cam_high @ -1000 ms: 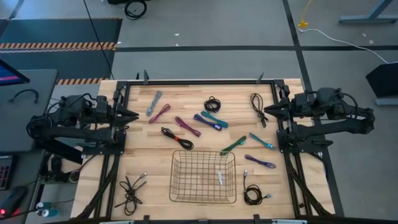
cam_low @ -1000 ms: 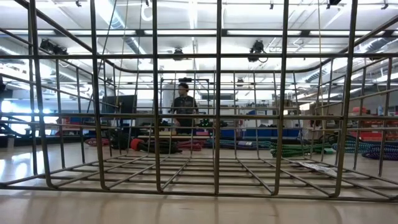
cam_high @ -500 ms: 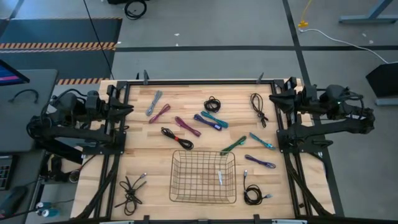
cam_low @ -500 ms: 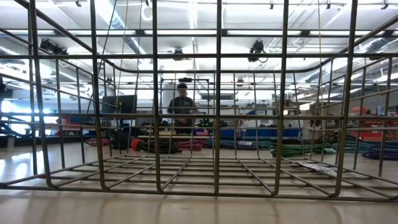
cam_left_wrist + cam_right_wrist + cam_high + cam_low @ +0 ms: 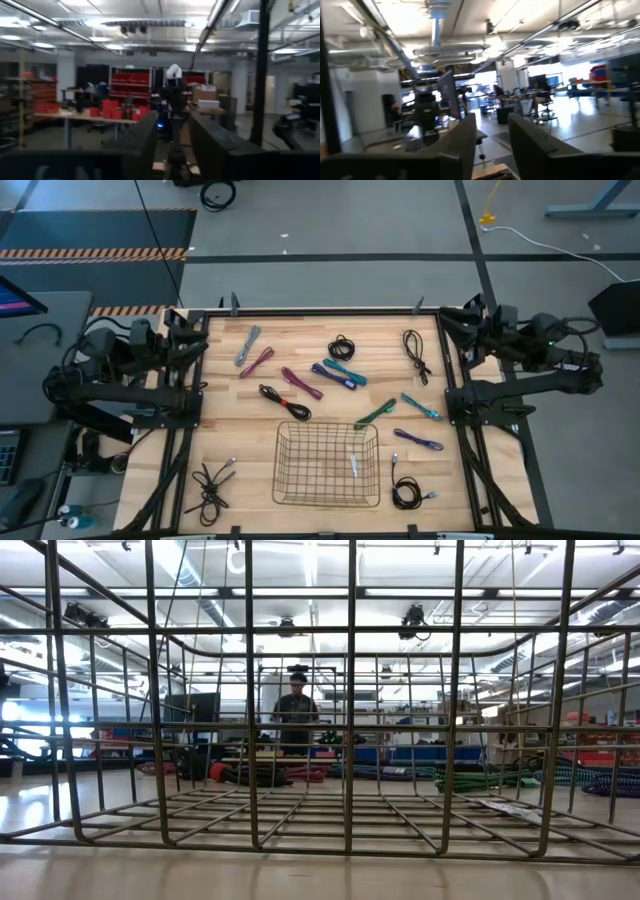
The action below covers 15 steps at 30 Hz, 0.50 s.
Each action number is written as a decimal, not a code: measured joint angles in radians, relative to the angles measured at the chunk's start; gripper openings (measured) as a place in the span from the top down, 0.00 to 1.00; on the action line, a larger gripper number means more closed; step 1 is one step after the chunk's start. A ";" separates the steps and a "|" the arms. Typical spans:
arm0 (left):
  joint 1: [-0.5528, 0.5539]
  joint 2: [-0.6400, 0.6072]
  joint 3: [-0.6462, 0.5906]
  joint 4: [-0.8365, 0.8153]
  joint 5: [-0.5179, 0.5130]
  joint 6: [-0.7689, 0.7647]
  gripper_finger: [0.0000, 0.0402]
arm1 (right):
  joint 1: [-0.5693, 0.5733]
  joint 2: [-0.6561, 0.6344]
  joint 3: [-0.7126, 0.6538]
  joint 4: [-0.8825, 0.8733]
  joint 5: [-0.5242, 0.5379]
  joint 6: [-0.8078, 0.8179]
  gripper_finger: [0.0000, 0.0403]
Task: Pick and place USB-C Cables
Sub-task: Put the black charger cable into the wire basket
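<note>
At the table's edges we see the left gripper and right gripper parted, empty (cables lie scattered), away from the basket.

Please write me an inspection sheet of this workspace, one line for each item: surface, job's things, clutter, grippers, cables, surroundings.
Surface: wooden table.
Job's things: USB-C cables scattered behind the wire mesh basket; one small light item inside it; black bundles at the front left and front right.
Clutter: nothing seen.
Grippers: left gripper and right gripper open, empty, at the table's far corners.
Cables: white cord on the floor.
Surroundings: a person stands beyond the table.
</note>
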 joint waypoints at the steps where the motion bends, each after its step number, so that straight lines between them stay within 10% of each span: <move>1: 0.000 0.002 0.000 0.003 -0.022 0.001 0.62 | -0.001 0.007 0.000 0.013 0.010 -0.017 0.65; 8: 0.000 0.032 0.000 0.025 -0.184 0.071 0.45 | -0.022 0.078 0.083 0.028 0.017 -0.106 0.58; 15: 0.000 0.123 0.053 -0.064 -0.290 0.075 0.50 | -0.046 0.258 0.397 -0.431 0.095 -0.066 0.58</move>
